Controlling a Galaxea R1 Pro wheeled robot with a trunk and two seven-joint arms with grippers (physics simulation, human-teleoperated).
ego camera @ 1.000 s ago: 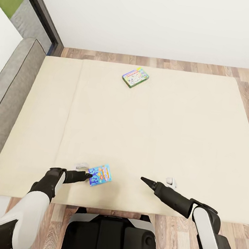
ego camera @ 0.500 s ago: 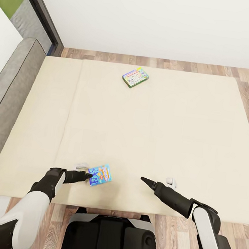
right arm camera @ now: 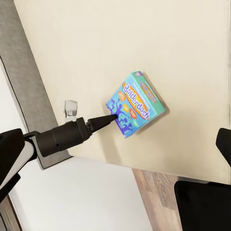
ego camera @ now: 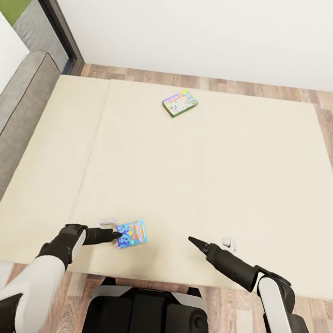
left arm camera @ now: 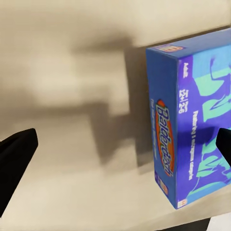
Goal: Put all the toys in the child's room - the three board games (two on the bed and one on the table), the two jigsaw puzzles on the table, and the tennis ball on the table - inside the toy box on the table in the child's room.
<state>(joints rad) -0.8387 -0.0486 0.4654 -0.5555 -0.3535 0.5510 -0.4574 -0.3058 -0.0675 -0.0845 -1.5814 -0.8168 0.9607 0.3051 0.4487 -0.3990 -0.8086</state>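
bed (ego camera: 213,167): cream mattresses, wood-plank floor around.
green board game (ego camera: 180,103): flat near the far edge.
blue board game (ego camera: 131,233): near edge (lid up).
left end effector (ego camera: 114,230): spread open, one fingertip on the blue box.
right end effector (ego camera: 210,240): open, well apart from both boxes.

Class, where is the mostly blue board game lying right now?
The blue board game lies on the bed near its front edge, just beside the left gripper.

2 board games on bed (ego camera: 211,182): near (ego camera: 131,233) w/ left tool (ego camera: 118,235), far (ego camera: 180,103).
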